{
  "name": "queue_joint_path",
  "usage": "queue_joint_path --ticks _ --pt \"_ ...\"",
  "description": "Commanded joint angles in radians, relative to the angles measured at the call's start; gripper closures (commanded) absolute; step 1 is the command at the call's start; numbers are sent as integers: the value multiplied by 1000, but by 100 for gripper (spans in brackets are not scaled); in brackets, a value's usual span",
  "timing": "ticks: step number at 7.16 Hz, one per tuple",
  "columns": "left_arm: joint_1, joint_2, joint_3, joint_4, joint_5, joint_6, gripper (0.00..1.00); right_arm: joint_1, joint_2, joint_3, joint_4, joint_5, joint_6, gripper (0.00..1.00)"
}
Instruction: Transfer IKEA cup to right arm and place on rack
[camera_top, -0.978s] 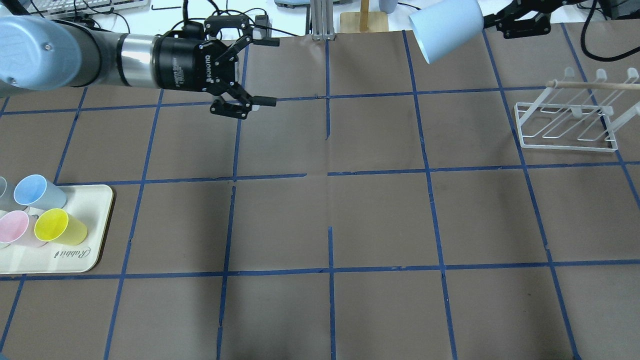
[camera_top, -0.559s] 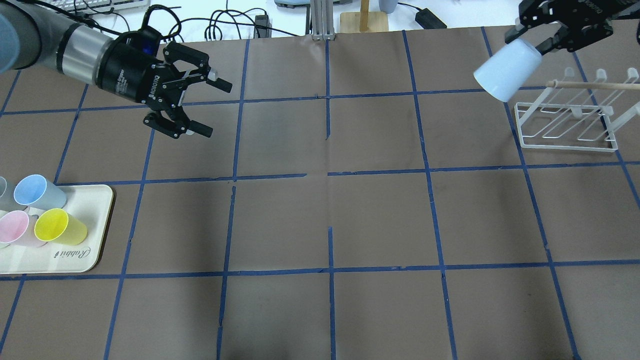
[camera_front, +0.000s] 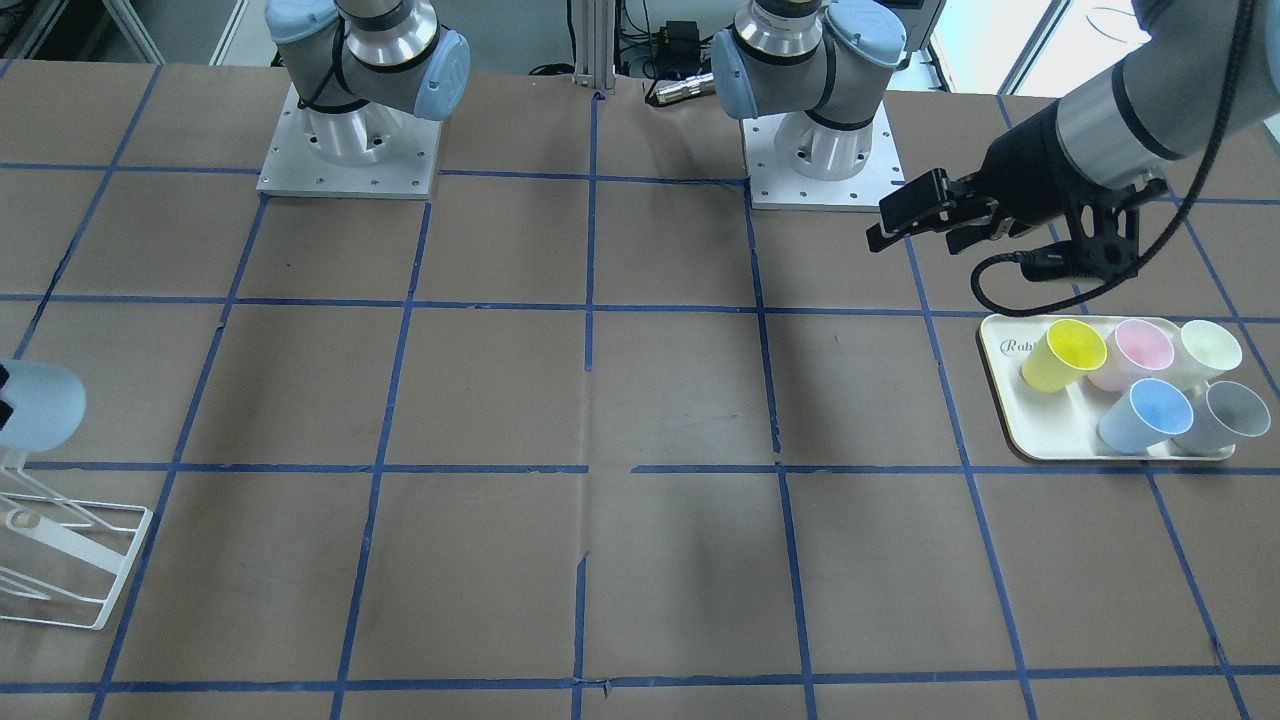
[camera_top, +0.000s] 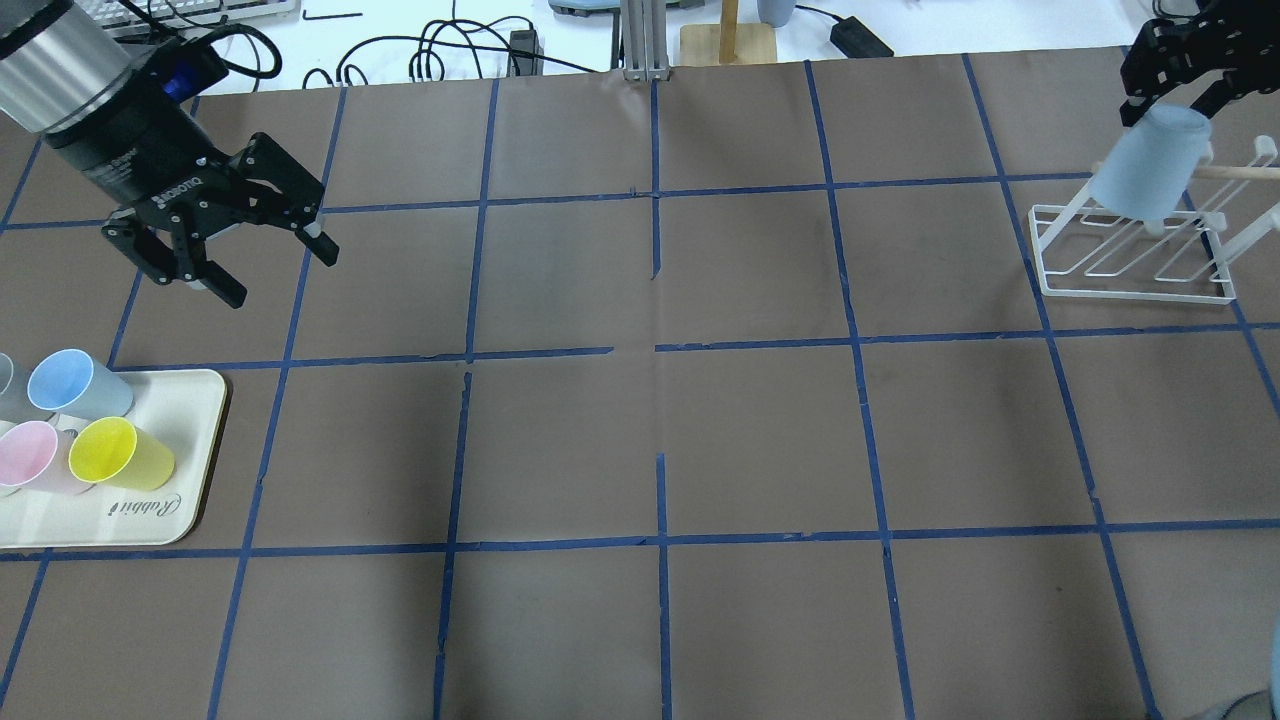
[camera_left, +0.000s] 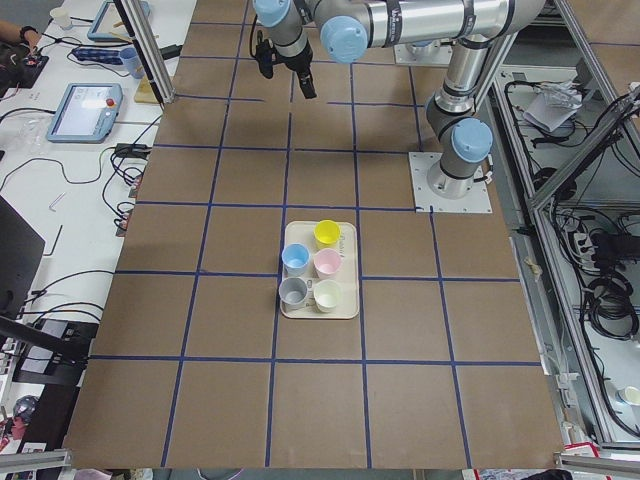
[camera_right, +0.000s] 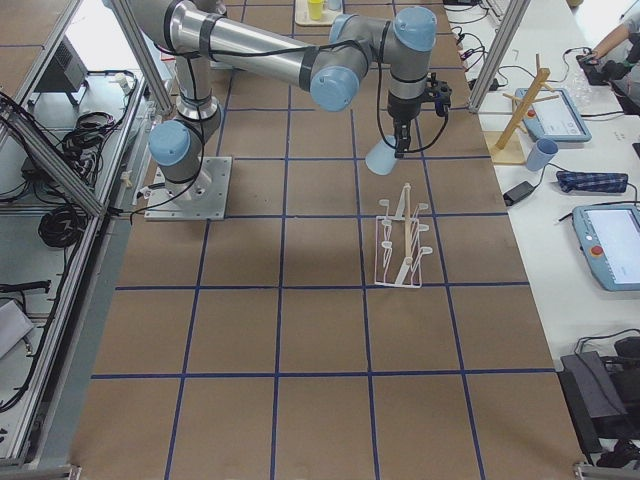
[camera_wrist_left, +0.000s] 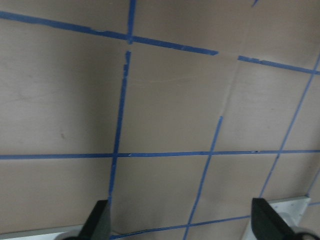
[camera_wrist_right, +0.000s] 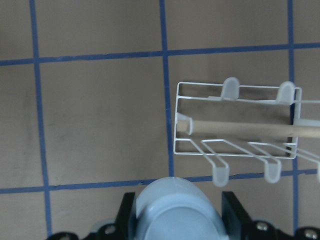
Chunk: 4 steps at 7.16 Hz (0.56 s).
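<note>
My right gripper (camera_top: 1172, 108) is shut on the pale blue IKEA cup (camera_top: 1148, 172), gripping its base and holding it mouth down and tilted. The cup hangs over the left end of the white wire rack (camera_top: 1135, 270), by the tip of the rack's wooden rod (camera_top: 1235, 172). I cannot tell whether the cup touches the rack. The right wrist view shows the cup's base (camera_wrist_right: 175, 210) between the fingers (camera_wrist_right: 127, 212), with the rack (camera_wrist_right: 235, 150) just beyond. My left gripper (camera_top: 278, 272) is open and empty, above the table beyond the tray.
A cream tray (camera_top: 150, 520) at the left front holds a second pale blue cup (camera_top: 75, 385), a yellow cup (camera_top: 120, 452), a pink cup (camera_top: 30, 455) and others. Cables (camera_top: 450, 40) and a wooden stand (camera_top: 728, 30) lie past the table's far edge.
My right gripper carried the cup right and down to the rack's left end, turning it mouth down. My left gripper swung left towards the tray and stayed open.
</note>
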<state>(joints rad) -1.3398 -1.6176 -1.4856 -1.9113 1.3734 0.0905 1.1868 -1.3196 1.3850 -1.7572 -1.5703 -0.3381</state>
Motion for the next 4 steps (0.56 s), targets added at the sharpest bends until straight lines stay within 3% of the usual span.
queue_joint_path --ticks 1,4 --pt "-118 45 -15 73 157 -79 0 -36 31 3 -60 -42 -10 68" --pt "-251 16 -50 208 203 -206 0 -61 43 95 -151 -36 -30 69"
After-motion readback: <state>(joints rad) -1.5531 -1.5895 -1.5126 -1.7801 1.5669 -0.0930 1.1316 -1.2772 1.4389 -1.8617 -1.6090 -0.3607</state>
